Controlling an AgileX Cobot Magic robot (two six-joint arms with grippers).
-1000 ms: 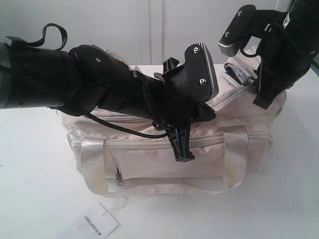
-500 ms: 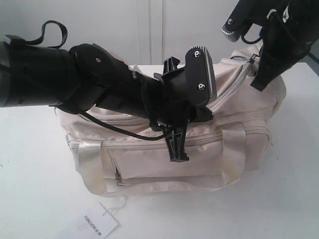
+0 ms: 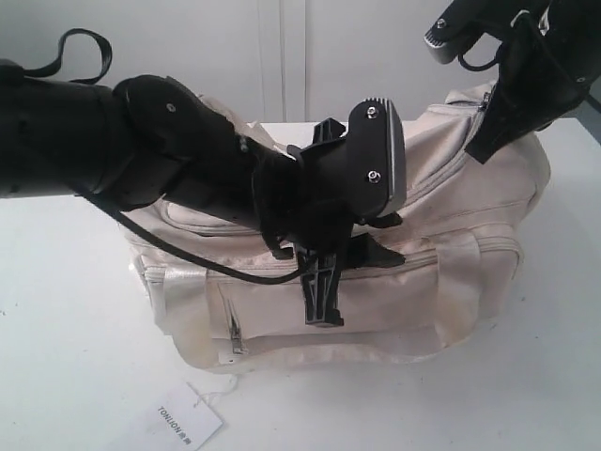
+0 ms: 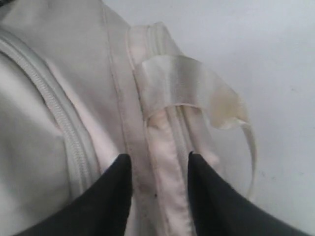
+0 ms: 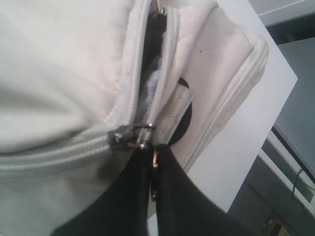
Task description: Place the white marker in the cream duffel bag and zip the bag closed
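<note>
The cream duffel bag (image 3: pixel 423 301) lies on the white table with its right end pulled up. My right gripper (image 3: pixel 479 146) is at that raised end, shut on the gold zipper pull (image 5: pixel 155 160) just behind the slider (image 5: pixel 135 135). Past the slider a short stretch of the zipper (image 5: pixel 152 54) is still apart, with dark lining and pale shapes inside. I cannot make out the white marker. My left gripper (image 3: pixel 319 315) points down onto the bag's front top edge. Its fingers (image 4: pixel 115 189) clamp a raised seam fold (image 4: pixel 162 167) next to a satin handle (image 4: pixel 187 83).
A white paper tag (image 3: pixel 178 425) on a string lies in front of the bag near the table's front edge. My left arm (image 3: pixel 141 150) stretches across the bag's top. The table (image 3: pixel 56 310) ends just beyond the bag's right end.
My right gripper has moved up and to the right with the zipper pull, closing more of the zipper and lifting the bag's right end. The bag slid right; the left gripper dropped slightly left.
</note>
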